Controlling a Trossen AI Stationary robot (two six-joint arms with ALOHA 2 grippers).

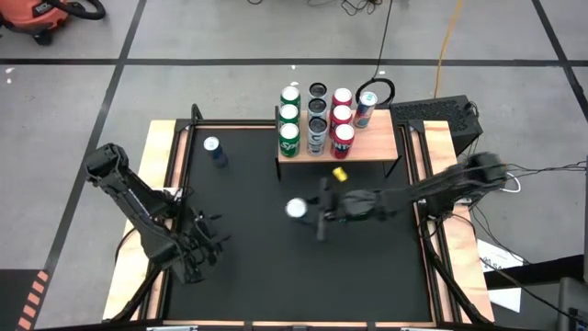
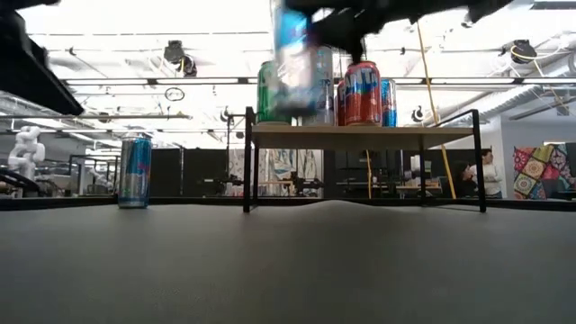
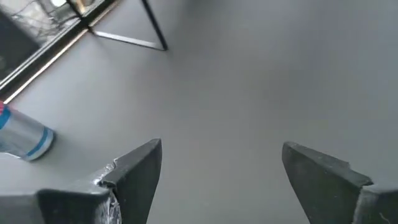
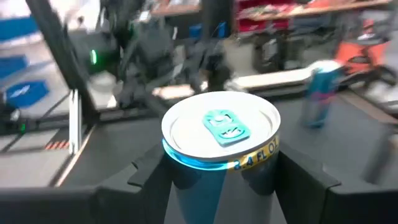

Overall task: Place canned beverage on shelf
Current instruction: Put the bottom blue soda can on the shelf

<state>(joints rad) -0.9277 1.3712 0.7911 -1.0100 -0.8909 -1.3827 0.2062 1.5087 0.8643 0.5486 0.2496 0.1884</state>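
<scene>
At lower left of the high view the left tool (image 1: 204, 248) is waiting low over the worktop (image 1: 248, 276), its fingers spread around nothing, so it is staying clear of the work. Above it, at upper left, a blue can (image 1: 214, 151) is standing alone on the mat, likely awaiting its turn. At centre the right tool (image 1: 308, 211) is pinching a can (image 1: 296, 209) upright by its sides, lifted off the mat; gripping below the rim is keeping it level for setting down. Top centre, the shelf (image 1: 377, 142) is carrying ten cans (image 1: 317, 119) packed on its left, leaving bare plank on the right.
</scene>
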